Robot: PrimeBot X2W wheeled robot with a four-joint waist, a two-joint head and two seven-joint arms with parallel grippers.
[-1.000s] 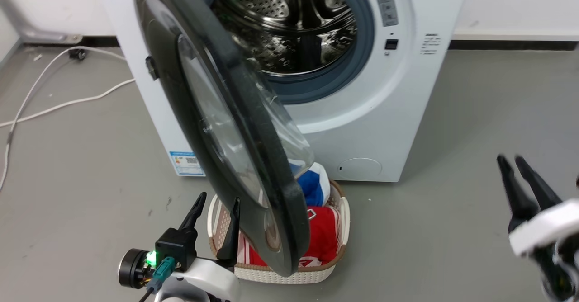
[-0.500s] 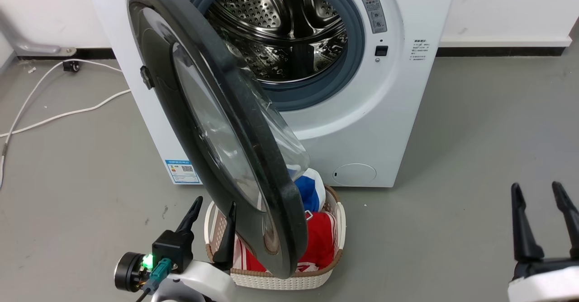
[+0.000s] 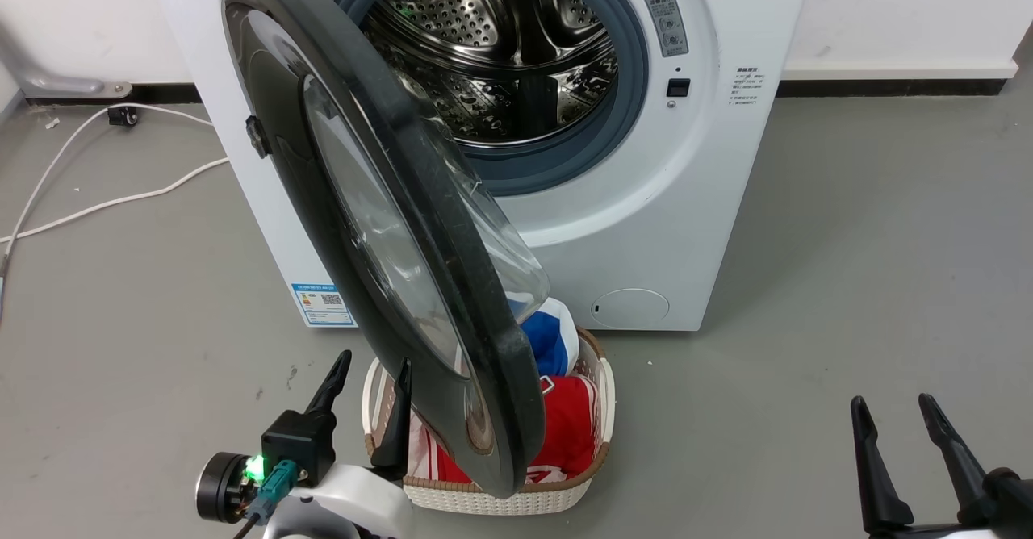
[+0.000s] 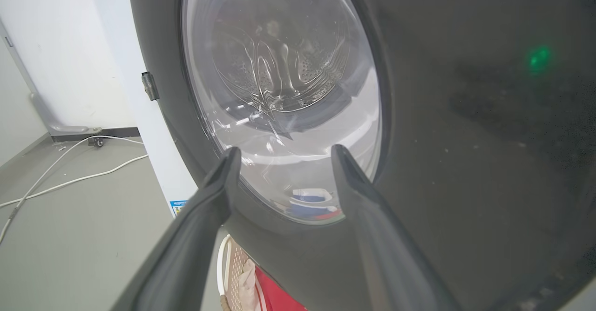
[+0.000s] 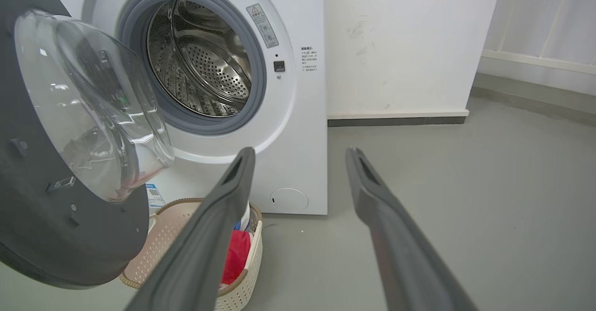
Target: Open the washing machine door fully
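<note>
A white woven basket [image 3: 516, 497] is sitting on the grey floor [image 3: 847, 240] — red and blue clothes [image 3: 569, 434] are lying in it — while a white cable [image 3: 121, 198] is trailing off leftward.

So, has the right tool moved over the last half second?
Yes. Against the small round white flap, which barely shifts in the head view, the right tool has dropped toward the bottom edge and slid left.
</note>
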